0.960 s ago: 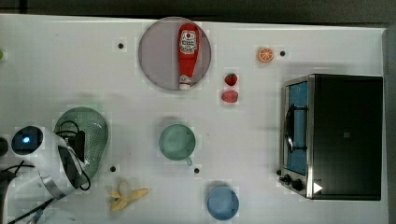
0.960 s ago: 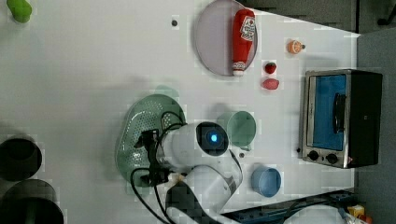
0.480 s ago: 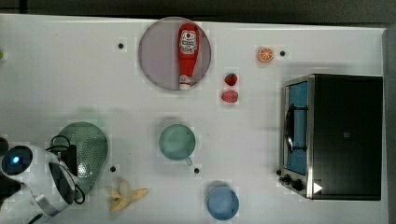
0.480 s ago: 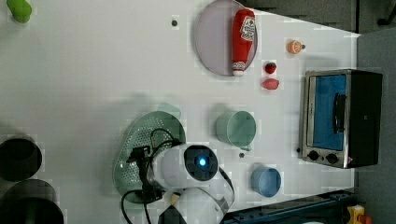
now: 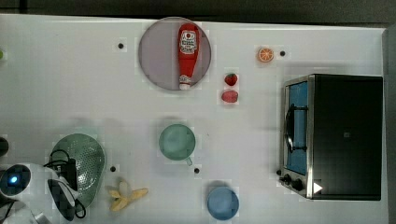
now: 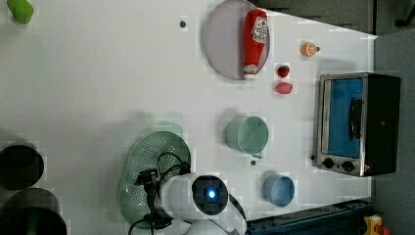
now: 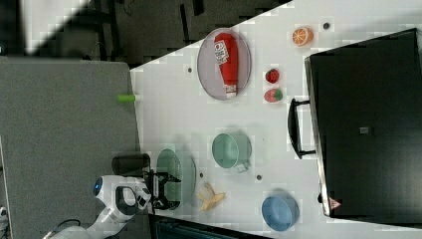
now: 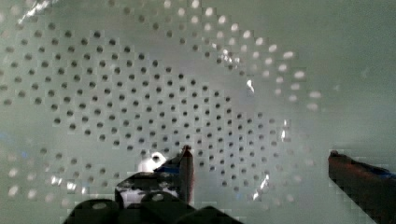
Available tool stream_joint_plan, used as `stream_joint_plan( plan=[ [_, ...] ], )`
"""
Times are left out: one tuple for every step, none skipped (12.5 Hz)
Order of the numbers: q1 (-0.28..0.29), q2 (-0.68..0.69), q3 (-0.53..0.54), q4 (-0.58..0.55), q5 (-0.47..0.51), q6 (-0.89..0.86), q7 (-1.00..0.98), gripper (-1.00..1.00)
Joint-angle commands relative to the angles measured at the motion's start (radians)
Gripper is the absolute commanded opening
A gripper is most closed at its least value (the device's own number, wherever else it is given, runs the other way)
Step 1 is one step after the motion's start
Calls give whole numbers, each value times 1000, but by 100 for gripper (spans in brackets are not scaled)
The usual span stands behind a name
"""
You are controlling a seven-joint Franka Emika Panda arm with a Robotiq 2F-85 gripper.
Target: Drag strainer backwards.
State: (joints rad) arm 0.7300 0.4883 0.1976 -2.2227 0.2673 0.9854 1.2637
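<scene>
Wrist view looks straight down into the pale green oval plastic strainer (image 8: 154,102), its finely perforated bowl spreading across the frame, with the gripper (image 8: 261,163) set wide apart: one dark fingertip (image 8: 187,161) shows low in the middle and the other at the lower right edge, nothing held between them. Top view places the strainer (image 5: 86,161) at the lower left of the frame on the white table (image 5: 70,84), with the white robot arm (image 5: 28,186) and its black cabling overlapping the strainer's lower left side. Left view shows the strainer (image 6: 147,156) at lower centre-left, the arm (image 6: 195,196) lying over its lower right part. Right view shows the strainer (image 7: 174,169) at lower left, with the gripper (image 7: 161,191) over its lower end. Elsewhere in the top view, a round green cup with a handle (image 5: 177,142) stands in the middle, a peeled yellow banana (image 5: 125,195) lies just right of the strainer, a round blue bowl (image 5: 222,202) sits at the bottom, a red ketchup bottle (image 5: 187,53) lies on a grey round plate (image 5: 156,51) at the top, and a black toaster oven (image 5: 336,135) fills the right side.
</scene>
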Motion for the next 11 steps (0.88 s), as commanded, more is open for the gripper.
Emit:
stream_joint_plan(
  plan=[
    [3, -94, -59, 29, 0, 32, 59, 100],
    [-1, -134, -88, 36, 0, 27, 48, 100],
    [-7, -176, -121, 47, 0, 22, 10, 100],
    [-15, -219, -157, 59, 0, -2, -41, 100],
    [-24, -263, -199, 72, 0, -34, -89, 100],
    [-33, -304, -248, 88, 0, -72, -137, 100],
    [-42, -340, -304, 110, 0, -114, -204, 100],
    [-53, -370, -365, 136, 0, -166, -297, 100],
    [-64, -395, -428, 166, -1, -226, -403, 100],
    [-75, -411, -496, 200, -2, -284, -515, 100],
    [-85, -421, -563, 239, -6, -341, -637, 100]
  ],
)
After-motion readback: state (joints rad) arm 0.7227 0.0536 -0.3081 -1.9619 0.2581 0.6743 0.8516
